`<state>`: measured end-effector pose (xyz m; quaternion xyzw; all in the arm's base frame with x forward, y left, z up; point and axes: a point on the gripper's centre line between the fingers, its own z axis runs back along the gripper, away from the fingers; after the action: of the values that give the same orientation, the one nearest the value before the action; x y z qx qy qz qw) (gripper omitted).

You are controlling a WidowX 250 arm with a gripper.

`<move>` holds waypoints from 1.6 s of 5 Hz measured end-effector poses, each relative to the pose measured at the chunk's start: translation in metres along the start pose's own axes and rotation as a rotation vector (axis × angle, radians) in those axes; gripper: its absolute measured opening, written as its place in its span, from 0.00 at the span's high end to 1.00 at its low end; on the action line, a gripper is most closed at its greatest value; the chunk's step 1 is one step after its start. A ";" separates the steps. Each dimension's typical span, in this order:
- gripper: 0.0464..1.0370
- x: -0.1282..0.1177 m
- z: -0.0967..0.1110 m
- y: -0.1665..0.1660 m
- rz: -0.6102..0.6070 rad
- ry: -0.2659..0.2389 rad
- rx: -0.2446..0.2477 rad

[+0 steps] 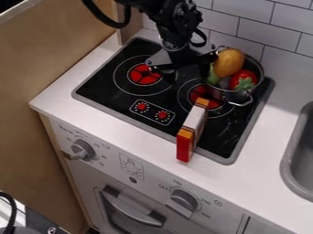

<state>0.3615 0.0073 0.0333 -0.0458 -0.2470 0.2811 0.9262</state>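
Observation:
The black gripper point(186, 74) hangs over the back of the black stove top point(113, 93), its fingers spread apart with nothing visible between them. Close beside its right side, a metal pot point(235, 96) stands at the stove's back right. Inside the pot are a yellow-orange item point(229, 62) and a red, tomato-like item point(243, 78) with a green top, with some green and dark shapes partly hidden beside them. A white, orange and red box point(193, 127) stands across the stove's front edge, in front of the pot and apart from the gripper.
White tiles point(254, 33) line the wall behind the stove. A wooden panel point(45, 59) borders the counter point(67, 87) on the left. At the right edge is a grey sink point(292, 176). Knobs and an oven handle point(131, 210) protrude from the front below the counter.

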 end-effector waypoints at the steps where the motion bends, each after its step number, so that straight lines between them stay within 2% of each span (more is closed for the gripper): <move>1: 0.41 -0.001 0.001 -0.002 0.015 0.005 -0.006; 3: 0.78 -0.007 0.008 -0.003 0.043 0.054 0.019; 4: 0.93 -0.006 0.010 -0.006 0.057 0.066 0.010; 5: 0.99 -0.006 0.011 -0.007 0.064 0.078 0.010; 6: 0.99 -0.008 0.012 -0.008 0.076 0.096 0.011; 7: 0.99 -0.010 0.015 -0.008 0.090 0.126 0.023; 8: 0.99 -0.013 0.020 -0.012 0.096 0.178 0.025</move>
<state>0.3488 -0.0105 0.0475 -0.0707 -0.1579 0.3233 0.9304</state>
